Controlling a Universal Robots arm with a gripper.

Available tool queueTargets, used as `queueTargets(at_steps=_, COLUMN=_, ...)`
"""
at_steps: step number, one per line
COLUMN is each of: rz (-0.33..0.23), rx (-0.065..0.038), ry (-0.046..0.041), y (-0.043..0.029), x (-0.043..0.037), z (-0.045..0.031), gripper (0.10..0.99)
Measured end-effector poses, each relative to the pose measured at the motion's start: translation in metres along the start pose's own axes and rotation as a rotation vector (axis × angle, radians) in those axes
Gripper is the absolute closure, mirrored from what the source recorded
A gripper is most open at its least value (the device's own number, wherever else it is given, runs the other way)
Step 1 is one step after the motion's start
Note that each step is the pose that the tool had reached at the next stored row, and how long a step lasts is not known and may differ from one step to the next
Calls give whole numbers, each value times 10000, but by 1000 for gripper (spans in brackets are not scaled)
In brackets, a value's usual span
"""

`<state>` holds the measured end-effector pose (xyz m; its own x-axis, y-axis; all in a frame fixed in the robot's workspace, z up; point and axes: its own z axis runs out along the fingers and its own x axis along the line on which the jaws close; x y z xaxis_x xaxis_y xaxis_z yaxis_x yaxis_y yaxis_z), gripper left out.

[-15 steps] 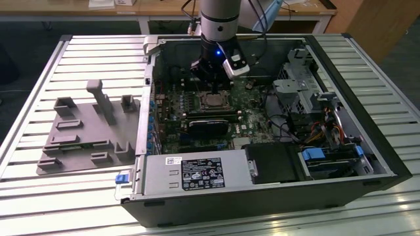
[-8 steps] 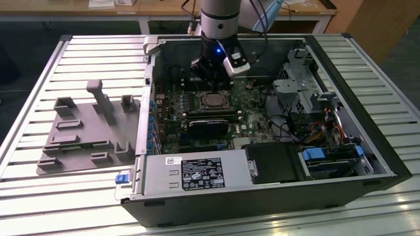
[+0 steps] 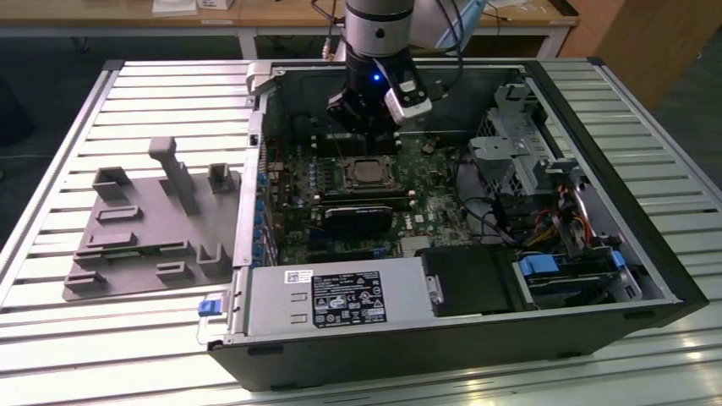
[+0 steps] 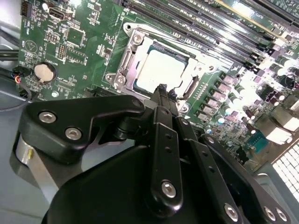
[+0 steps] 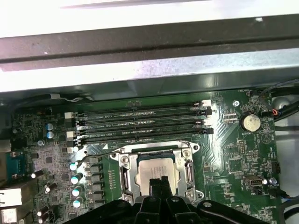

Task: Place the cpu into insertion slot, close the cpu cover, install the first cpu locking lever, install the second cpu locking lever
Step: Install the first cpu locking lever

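gripper (image 4: 161, 91): jaws pressed together, nothing held | fingertips (image 5: 160, 186) hang just over the chip's near edge; contact cannot be told | chip (image 5: 158, 169) sits in socket (image 5: 156, 152) under the jaws | cover (image 5: 125, 173) lies flat around chip, its 1 window framing it

- One cpu (image 5: 156, 167)
- One cpu cover (image 5: 189, 168)
- Four long black memory slots (image 5: 140, 122)
- One round coin cell battery (image 5: 250, 122)
- One grey moulded fixture (image 3: 135, 245)
- One open computer case (image 3: 451, 355)
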<state>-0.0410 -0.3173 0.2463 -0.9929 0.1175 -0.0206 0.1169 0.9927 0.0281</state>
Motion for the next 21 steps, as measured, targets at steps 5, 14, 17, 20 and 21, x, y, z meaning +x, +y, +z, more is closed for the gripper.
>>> queueTargets(at_steps=5, rz=0, rx=3, ry=1, y=-5, x=33, z=-2, gripper=980)
queueTargets(at_steps=14, rz=-1, rx=-1, ry=-23, y=-35, x=295, z=-8, gripper=980)
queueTargets(at_steps=17, rz=-3, rx=-4, ry=-43, y=-48, x=406, z=-10, gripper=980)
queueTargets(at_steps=20, rz=-3, rx=-6, ry=-65, y=-61, x=517, z=-13, gripper=980)
queueTargets(at_steps=21, rz=-3, rx=-7, ry=-74, y=-65, x=551, z=-14, gripper=980)
